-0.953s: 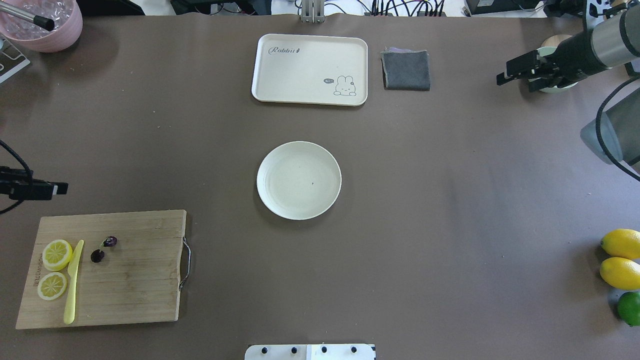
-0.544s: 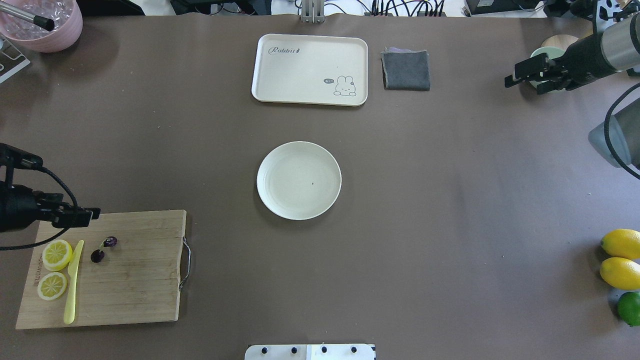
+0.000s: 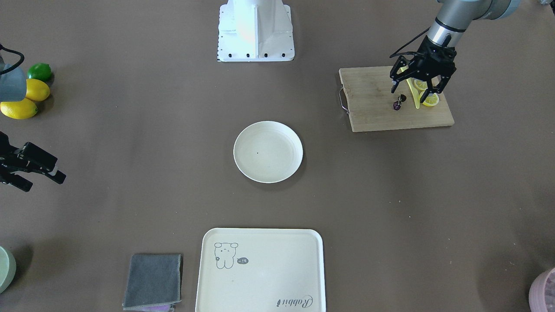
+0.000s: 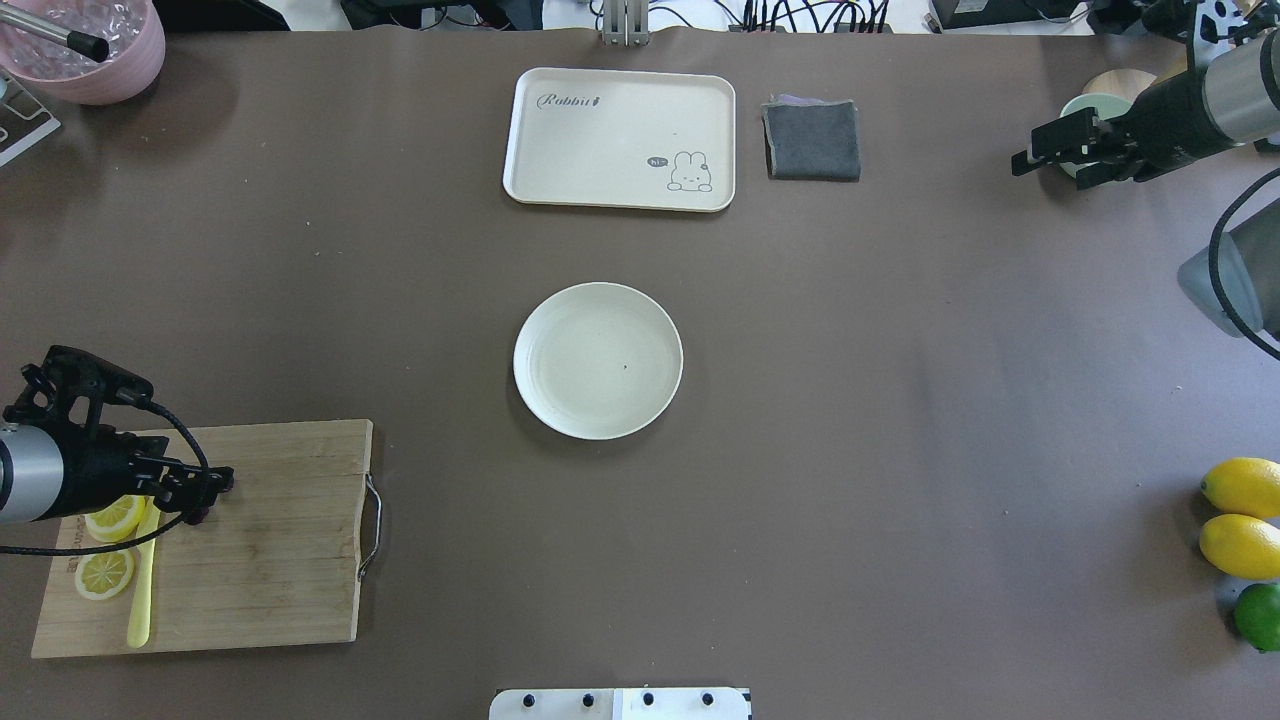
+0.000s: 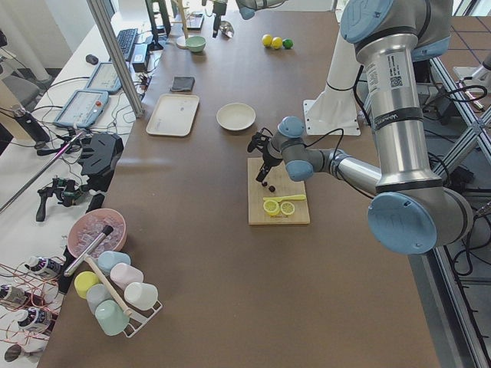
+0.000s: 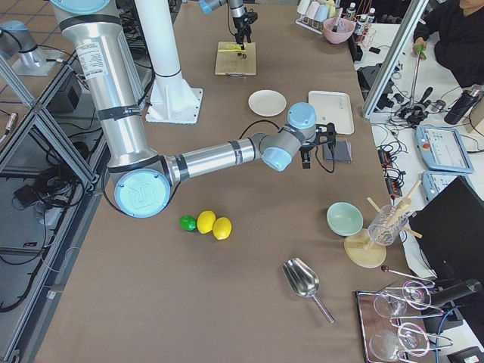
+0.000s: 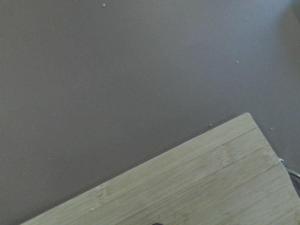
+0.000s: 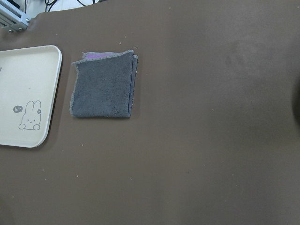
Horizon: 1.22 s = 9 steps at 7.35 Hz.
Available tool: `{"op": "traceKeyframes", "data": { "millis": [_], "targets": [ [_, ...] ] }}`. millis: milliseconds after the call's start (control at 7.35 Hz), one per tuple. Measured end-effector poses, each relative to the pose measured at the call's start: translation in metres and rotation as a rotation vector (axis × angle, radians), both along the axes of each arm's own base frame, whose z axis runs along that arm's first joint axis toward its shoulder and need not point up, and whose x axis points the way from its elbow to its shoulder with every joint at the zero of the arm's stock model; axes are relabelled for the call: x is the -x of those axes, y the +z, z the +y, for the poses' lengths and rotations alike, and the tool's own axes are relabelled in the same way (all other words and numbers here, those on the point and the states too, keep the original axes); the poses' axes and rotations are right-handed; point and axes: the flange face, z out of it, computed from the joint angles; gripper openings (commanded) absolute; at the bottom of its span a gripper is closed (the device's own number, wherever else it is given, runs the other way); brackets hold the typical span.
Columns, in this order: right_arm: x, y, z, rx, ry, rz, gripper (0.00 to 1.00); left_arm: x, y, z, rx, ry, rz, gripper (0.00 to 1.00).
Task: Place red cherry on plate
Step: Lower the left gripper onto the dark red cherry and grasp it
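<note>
The red cherry (image 3: 398, 102), a tiny dark maroon pair, lies on the wooden cutting board (image 3: 377, 108). It also shows in the exterior left view as the cherry (image 5: 269, 186). My left gripper (image 3: 415, 91) hangs open just above the board, its fingers straddling the spot beside the cherry. From overhead, the left gripper (image 4: 205, 490) covers most of the cherry. The round cream plate (image 4: 570, 340) sits bare at mid-table, far from the board. My right gripper (image 4: 1045, 172) is open at the far right, holding nothing.
Two lemon slices (image 4: 105, 572) and a yellow knife (image 4: 140, 610) share the board (image 4: 270, 540). A cream rabbit tray (image 4: 620, 140) and a grey cloth (image 4: 812, 140) lie at the far side. Lemons (image 4: 1240, 515) and a lime (image 4: 1260, 615) sit at the right edge.
My left gripper has swung in from the table's left edge to over the board and now covers the cherry from overhead. The right gripper has drawn back slightly to the right.
</note>
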Motion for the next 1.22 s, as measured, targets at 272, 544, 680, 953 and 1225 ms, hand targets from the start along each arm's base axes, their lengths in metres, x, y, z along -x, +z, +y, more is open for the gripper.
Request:
{"op": "traceKeyframes", "data": {
  "millis": [272, 544, 680, 953, 1225],
  "targets": [
    [0.0, 0.005, 0.0, 0.007, 0.002, 0.005, 1.0, -0.007, 0.007, 0.003, 0.004, 0.015, -0.012, 0.71],
    [0.0, 0.006, 0.0, 0.009, 0.002, 0.007, 1.0, -0.012, 0.015, 0.003, 0.009, 0.023, -0.024, 0.47],
    [0.0, 0.006, 0.001, 0.008, 0.001, 0.006, 1.0, -0.013, 0.018, 0.003, 0.011, 0.025, -0.028, 0.42],
    [0.0, 0.005, 0.001, 0.006, 0.001, 0.005, 1.0, -0.015, 0.019, 0.005, 0.012, 0.033, -0.031, 0.42],
    [-0.001, 0.004, 0.001, 0.006, 0.001, 0.004, 1.0, -0.018, 0.019, 0.008, 0.012, 0.043, -0.031, 0.41]
  ]
}}
